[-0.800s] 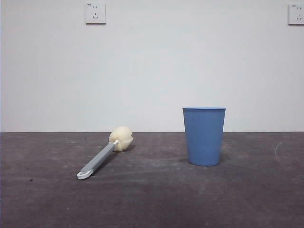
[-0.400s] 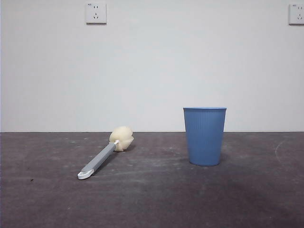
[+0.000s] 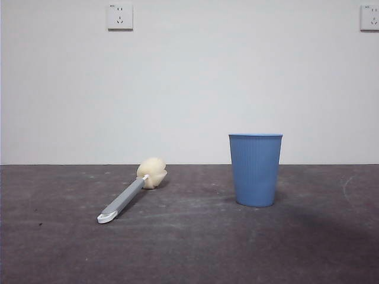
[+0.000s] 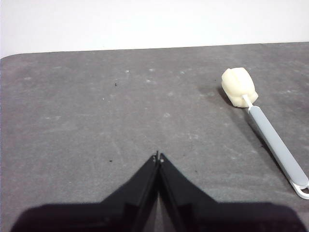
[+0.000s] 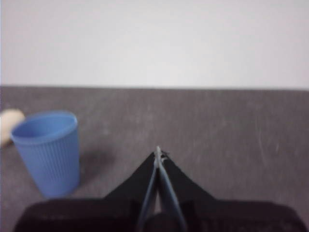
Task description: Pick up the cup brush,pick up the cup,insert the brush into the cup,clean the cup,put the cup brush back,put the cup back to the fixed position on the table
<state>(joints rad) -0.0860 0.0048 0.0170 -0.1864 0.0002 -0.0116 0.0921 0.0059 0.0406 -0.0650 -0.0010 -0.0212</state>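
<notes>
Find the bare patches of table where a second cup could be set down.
Bare table lies between the brush and the cup, along the front edge, and outside each of them toward the sides. Nowhere is crowded; both hands are shut, above the table: left, right.

Ribbed blue plastic cup, spongy-headed cup brush, matt scuffed table.

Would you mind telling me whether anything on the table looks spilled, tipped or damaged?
Nothing stands out: the cup stands upright, and the cup brush lies flat on the table, apart from it.
</notes>
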